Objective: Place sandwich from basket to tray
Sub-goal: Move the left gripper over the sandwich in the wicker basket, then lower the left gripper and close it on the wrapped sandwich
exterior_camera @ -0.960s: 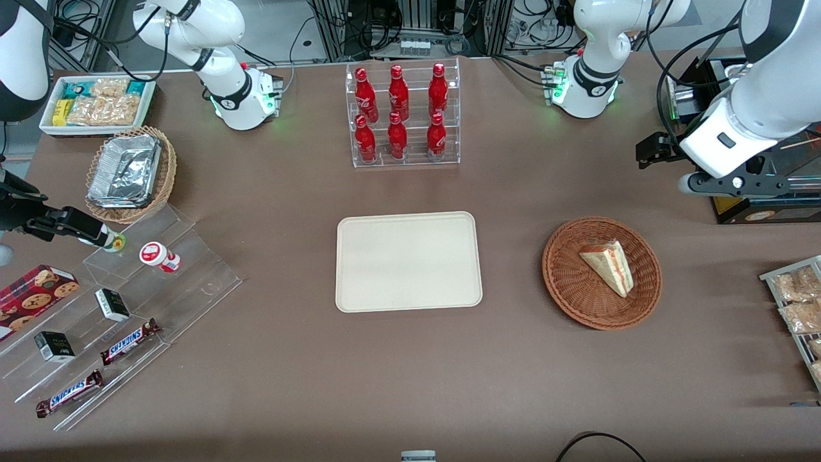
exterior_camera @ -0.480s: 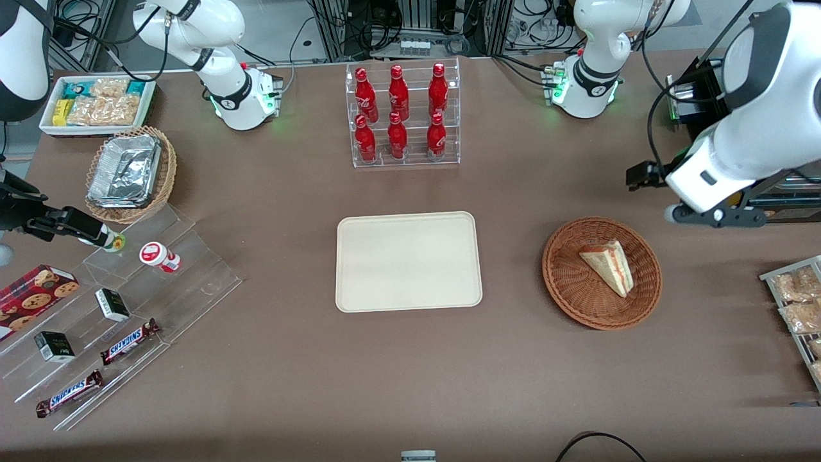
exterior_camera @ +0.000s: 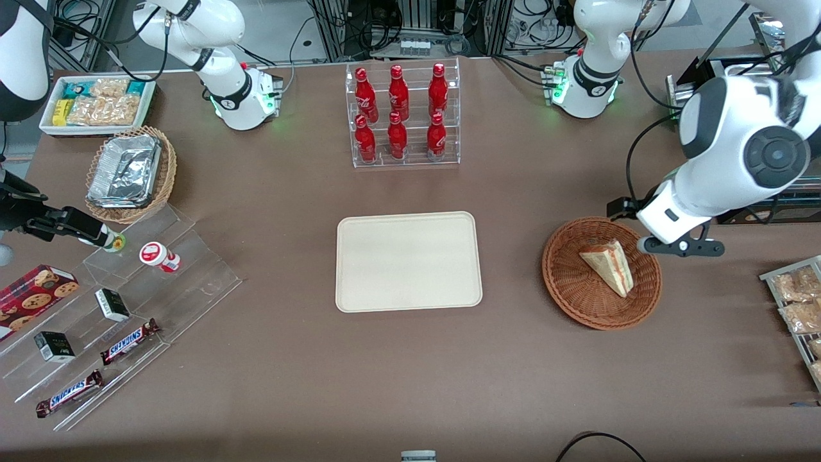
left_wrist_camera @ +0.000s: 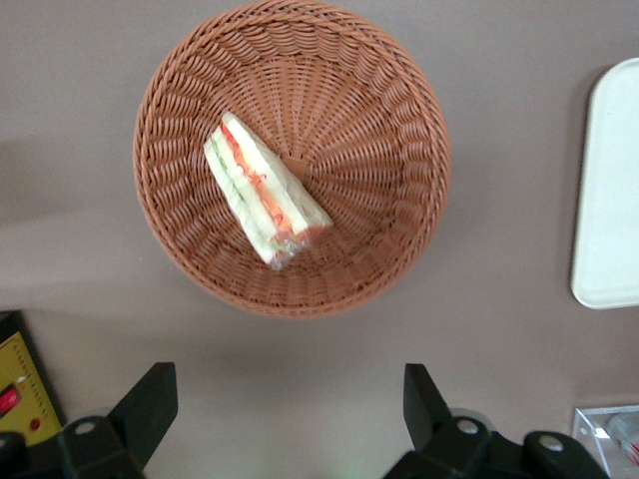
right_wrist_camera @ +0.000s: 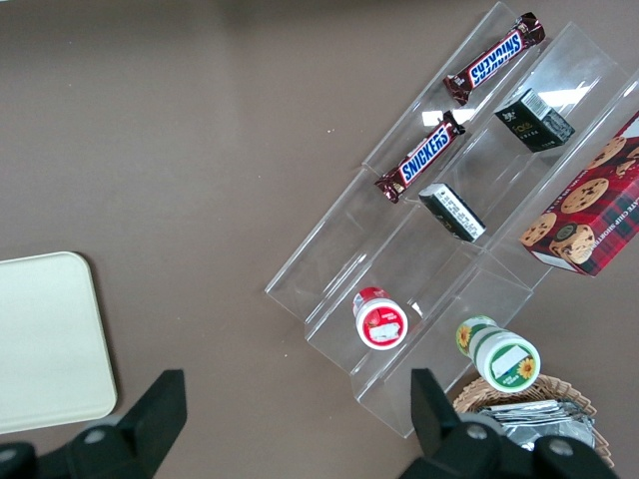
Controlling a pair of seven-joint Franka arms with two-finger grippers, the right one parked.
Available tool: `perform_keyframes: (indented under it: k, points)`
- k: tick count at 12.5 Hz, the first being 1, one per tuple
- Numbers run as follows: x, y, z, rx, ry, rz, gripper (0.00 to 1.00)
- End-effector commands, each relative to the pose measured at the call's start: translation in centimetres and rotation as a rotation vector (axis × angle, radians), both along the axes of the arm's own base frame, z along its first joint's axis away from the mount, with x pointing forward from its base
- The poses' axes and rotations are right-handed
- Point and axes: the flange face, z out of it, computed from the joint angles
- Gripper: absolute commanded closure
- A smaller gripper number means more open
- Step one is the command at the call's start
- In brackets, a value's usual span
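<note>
The sandwich is a pale wedge with red and green filling, lying in the round reddish-brown basket. The cream tray lies flat at the table's middle, bare, beside the basket toward the parked arm's end. My left gripper hangs above the basket's rim, at the edge farther from the front camera and toward the working arm's end. In the left wrist view the gripper is open and empty, its fingers spread wide over bare table just outside the basket. That view also shows the sandwich and a tray edge.
A clear rack of red bottles stands farther from the front camera than the tray. A wire rack of snack packets and a black box sit at the working arm's end. Acrylic steps with snacks sit at the parked arm's end.
My left gripper has swung down from the working arm's end of the table, nearer the front camera, to above the basket's rim. The sandwich, basket and tray have not moved.
</note>
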Motion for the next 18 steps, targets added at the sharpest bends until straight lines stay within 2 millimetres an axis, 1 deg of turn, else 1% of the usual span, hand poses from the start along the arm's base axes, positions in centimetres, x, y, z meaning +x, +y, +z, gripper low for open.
perform_keyframes:
  k: [1,2,4,5,8,10,11,13,14,15,16,18]
  points:
    - [-1.2,1.7,-3.2,0.008,-0.051,0.004,0.0]
    - [-1.4,1.7,-4.2,0.005,-0.066,0.003,0.0]
    - [-1.4,2.7,-5.3,0.004,-0.09,0.033,0.0]
    - [-1.5,2.8,-5.9,0.004,-0.108,0.055,0.0]
    - [-2.1,2.7,-8.0,0.015,-0.168,0.274,0.0]
    - [-1.7,2.6,-8.7,0.023,-0.193,0.469,0.0]
    - [-1.5,2.5,-9.4,0.025,-0.199,0.561,0.0]
    - [-1.1,2.4,-10.4,0.026,-0.208,0.683,0.0]
    - [-1.1,2.4,-10.7,0.029,-0.208,0.724,0.0]
    - [-1.0,2.2,-11.3,0.036,-0.198,0.768,0.0]
    - [-1.0,2.2,-11.6,0.036,-0.196,0.772,0.0]
    - [-1.0,2.1,-12.6,0.042,-0.179,0.766,0.0]
